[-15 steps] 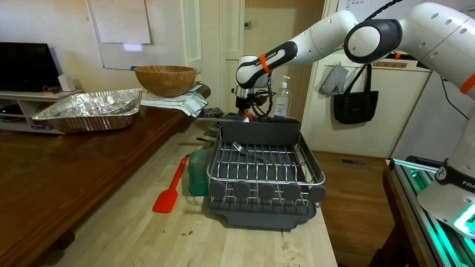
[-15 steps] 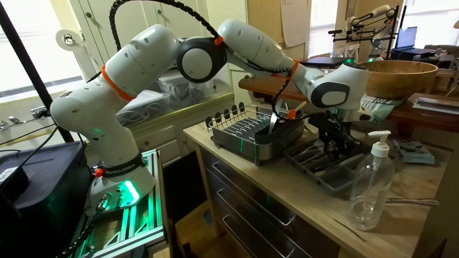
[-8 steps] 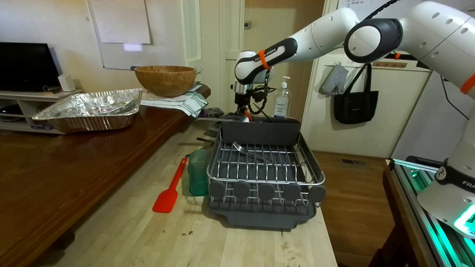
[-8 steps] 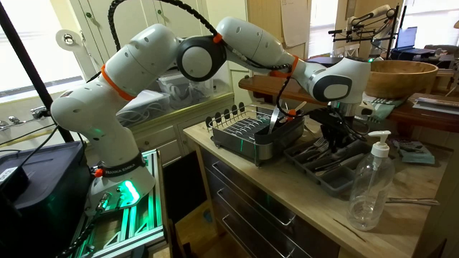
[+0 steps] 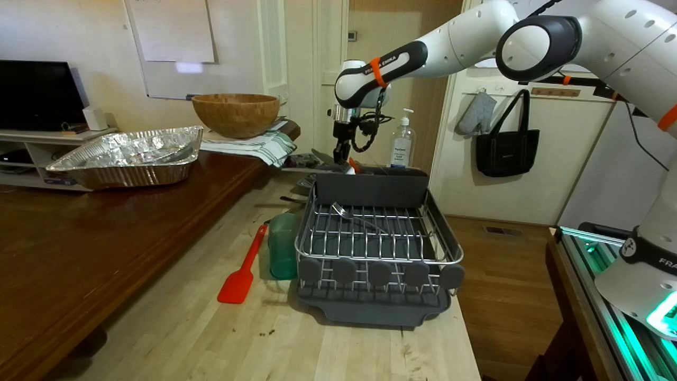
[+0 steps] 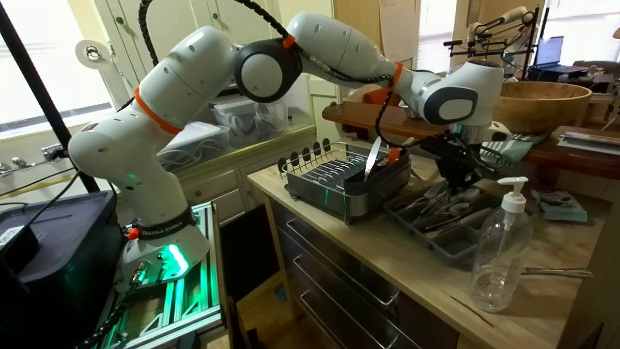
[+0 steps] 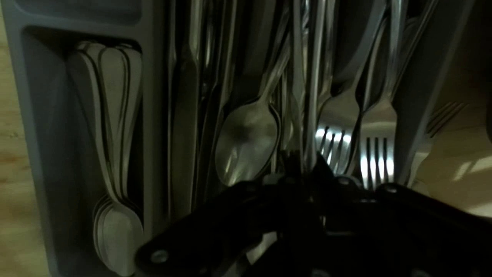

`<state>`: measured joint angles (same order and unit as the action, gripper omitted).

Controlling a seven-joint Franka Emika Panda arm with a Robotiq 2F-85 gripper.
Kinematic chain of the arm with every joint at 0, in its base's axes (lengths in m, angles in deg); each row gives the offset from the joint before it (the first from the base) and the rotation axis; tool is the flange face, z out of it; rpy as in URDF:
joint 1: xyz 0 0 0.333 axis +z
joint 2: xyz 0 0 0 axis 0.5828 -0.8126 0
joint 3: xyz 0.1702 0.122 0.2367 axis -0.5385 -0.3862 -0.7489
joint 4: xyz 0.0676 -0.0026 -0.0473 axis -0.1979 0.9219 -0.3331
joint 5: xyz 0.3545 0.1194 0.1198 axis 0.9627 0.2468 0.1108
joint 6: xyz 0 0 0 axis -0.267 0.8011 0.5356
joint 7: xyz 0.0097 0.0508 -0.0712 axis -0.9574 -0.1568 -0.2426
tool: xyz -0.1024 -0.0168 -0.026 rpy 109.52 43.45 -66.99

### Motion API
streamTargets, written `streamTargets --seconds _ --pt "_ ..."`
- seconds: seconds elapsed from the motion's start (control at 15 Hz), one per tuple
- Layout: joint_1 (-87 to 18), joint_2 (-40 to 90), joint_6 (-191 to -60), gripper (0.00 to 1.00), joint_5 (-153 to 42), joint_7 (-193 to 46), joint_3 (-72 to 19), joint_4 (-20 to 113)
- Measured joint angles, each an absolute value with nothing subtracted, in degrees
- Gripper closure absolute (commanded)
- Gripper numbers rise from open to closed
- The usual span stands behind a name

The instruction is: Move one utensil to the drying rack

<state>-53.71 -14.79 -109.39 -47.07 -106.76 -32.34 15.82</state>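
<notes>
My gripper (image 6: 455, 190) is just above the grey cutlery tray (image 6: 448, 253) in an exterior view. In the wrist view my gripper (image 7: 301, 163) is nearly closed around a slim metal utensil (image 7: 316, 100), whose thin shaft runs up from between the fingertips; its lower end is hidden by the dark fingers. Spoons (image 7: 248, 140) and forks (image 7: 378, 142) lie on either side of it in the tray. The drying rack (image 5: 378, 312) is dark grey with wire rods and stands beside the tray; it shows in both exterior views (image 6: 319, 196). A fork (image 5: 341, 210) lies on its wires.
The rack's caddy holds a pale flat utensil (image 6: 373, 157) and an orange-red one (image 6: 393, 155). A pump bottle (image 6: 501, 252) stands near the tray. A red spatula (image 5: 243, 272) and green cup (image 5: 283, 246) lie beside the rack. A wooden bowl (image 6: 540, 104) sits behind.
My gripper has risen from down in the cutlery tray to just above it. Spoons it covered now show beneath it. The rack and other objects have not moved.
</notes>
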Motion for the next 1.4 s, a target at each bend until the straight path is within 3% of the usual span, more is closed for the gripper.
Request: streamTargets --seconds 0.8,1.4 --pt "-60.7 -3.0 -109.4 0.97 -41.6 -119.4 -38.9 24.8" --pt "-60.3 6.2 -109.5 0.97 -36.7 -124.9 -38.3 31.7"
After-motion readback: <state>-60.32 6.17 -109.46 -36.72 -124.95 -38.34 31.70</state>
